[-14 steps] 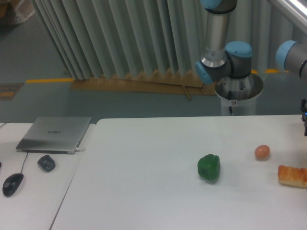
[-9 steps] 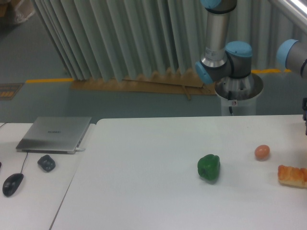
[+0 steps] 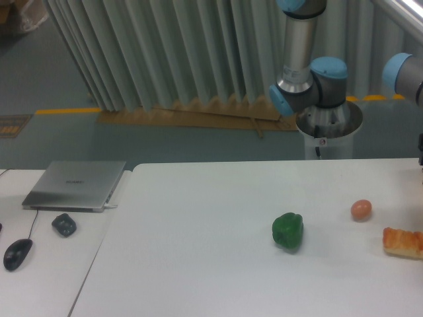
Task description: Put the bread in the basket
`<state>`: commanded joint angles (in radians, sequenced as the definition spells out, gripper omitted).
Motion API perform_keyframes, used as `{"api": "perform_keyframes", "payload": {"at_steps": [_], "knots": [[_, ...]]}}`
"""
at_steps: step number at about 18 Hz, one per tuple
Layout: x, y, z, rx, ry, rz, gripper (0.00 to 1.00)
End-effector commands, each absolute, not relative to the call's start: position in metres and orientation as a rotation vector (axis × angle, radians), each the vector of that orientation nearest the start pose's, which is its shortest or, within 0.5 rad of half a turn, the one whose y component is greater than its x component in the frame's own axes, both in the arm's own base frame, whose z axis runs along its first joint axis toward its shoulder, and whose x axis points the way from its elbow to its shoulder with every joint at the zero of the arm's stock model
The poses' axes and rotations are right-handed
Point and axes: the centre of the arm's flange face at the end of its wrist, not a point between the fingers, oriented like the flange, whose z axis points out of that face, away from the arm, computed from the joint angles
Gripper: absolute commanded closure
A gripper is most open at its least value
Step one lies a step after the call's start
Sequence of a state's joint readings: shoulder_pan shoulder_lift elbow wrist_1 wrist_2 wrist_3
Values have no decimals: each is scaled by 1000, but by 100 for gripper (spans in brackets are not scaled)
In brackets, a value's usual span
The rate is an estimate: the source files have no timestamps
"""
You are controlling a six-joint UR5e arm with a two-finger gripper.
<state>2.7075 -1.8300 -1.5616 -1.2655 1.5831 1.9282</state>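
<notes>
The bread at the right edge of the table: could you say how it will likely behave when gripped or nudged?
The bread lies flat and oblong, so it should slide rather than roll. Its bumpy toasted crust probably offers decent grip. It looks light, perhaps crushable; how stiff it is cannot be told.

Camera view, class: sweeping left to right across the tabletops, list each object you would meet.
mouse → dark lump → laptop → green pepper → egg-like ball → bread

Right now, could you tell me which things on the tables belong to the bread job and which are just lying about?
For the job: the bread, cut off by the picture's right edge. No basket is in view.

Lying about: green pepper, orange-pink ball, laptop, mouse, small dark object.
</notes>
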Motion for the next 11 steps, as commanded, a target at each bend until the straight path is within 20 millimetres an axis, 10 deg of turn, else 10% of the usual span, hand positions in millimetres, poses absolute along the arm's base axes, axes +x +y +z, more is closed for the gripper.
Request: {"api": "perform_keyframes", "payload": {"at_steps": [11], "knots": [[-483, 376, 389, -2875, 1213, 152, 0]]}}
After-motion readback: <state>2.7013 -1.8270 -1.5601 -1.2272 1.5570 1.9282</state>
